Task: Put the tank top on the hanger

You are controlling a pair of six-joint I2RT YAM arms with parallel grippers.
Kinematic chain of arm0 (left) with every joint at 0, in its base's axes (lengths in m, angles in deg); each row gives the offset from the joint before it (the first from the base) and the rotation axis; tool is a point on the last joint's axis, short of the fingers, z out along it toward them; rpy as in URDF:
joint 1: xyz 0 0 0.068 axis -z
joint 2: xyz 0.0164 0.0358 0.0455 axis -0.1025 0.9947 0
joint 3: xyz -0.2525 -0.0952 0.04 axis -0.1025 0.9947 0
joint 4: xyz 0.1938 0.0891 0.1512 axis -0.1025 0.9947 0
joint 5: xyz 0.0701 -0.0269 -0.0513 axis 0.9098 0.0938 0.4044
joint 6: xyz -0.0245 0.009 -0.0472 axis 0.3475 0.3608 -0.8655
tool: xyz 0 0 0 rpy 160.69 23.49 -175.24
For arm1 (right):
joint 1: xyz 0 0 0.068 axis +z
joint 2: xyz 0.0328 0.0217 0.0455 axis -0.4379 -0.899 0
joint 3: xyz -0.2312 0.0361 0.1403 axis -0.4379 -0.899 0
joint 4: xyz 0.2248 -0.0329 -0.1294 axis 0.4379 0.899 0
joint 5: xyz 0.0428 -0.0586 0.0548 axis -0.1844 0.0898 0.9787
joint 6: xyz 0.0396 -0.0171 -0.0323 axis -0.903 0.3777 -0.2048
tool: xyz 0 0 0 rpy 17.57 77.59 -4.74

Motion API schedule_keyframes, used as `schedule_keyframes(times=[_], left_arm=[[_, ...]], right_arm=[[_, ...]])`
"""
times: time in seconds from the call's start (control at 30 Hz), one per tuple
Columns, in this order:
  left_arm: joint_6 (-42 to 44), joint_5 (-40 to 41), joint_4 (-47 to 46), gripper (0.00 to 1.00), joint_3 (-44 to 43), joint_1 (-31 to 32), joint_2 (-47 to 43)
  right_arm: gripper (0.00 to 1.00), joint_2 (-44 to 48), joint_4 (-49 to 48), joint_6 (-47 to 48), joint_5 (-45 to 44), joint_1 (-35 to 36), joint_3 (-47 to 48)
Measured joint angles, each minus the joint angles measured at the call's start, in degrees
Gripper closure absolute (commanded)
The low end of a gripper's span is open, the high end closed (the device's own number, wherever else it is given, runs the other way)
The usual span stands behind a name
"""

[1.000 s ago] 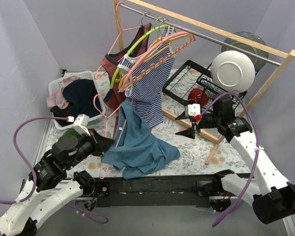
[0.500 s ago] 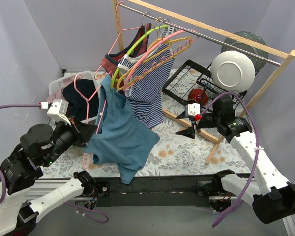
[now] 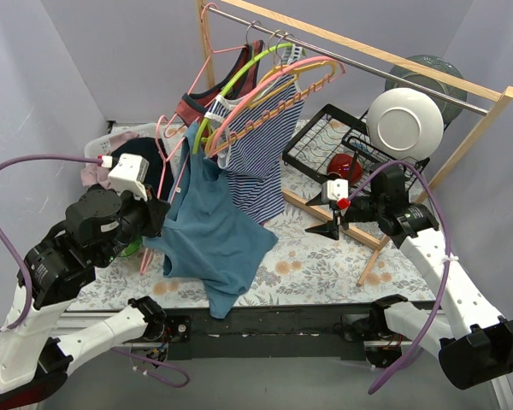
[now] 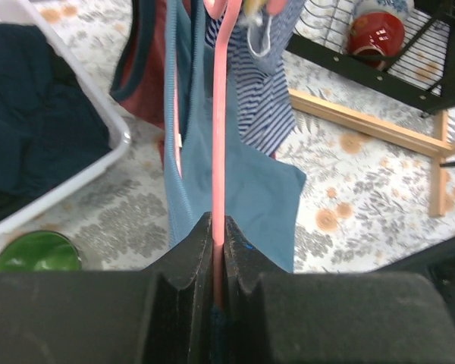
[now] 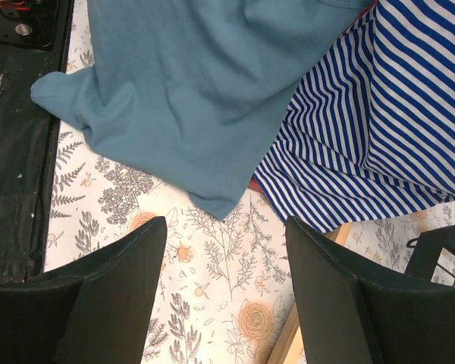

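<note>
pinching hanger (image 4: 219,114) in my left hand (image 4: 218,230), tank top (image 3: 214,231) hanging off it over floral desk (image 3: 325,266); right hand (image 5: 226,235) spread, lilac walls (image 3: 68,68).

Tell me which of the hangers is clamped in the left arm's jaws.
The light-pink hanger carrying the teal tank top; the others hang from the rail.

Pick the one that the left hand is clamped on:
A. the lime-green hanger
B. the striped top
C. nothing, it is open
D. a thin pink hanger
D: in the left wrist view the left hand is pinched shut on the thin pink hanger, and the teal tank top hangs right alongside it.
</note>
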Motion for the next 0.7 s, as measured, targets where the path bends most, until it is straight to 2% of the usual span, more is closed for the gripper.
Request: schedule_keyframes(times=[0.17, 0.43, 0.7], left_arm=[[4.33, 3.13, -0.83, 1.00, -3.50, 0.11, 1.60], [9.14, 7.82, 0.13, 1.00, -19.63, 2.14, 6.34], [12.17, 12.79, 1.18, 1.00, -27.50, 5.18, 7.30]], right_arm=[[0.27, 0.26, -0.02, -0.02, 0.02, -0.02, -0.70], [0.27, 0.61, -0.22, -0.17, 0.20, -0.04, -0.70], [0.28, 0.63, -0.42, -0.50, 0.33, -0.42, -0.70]])
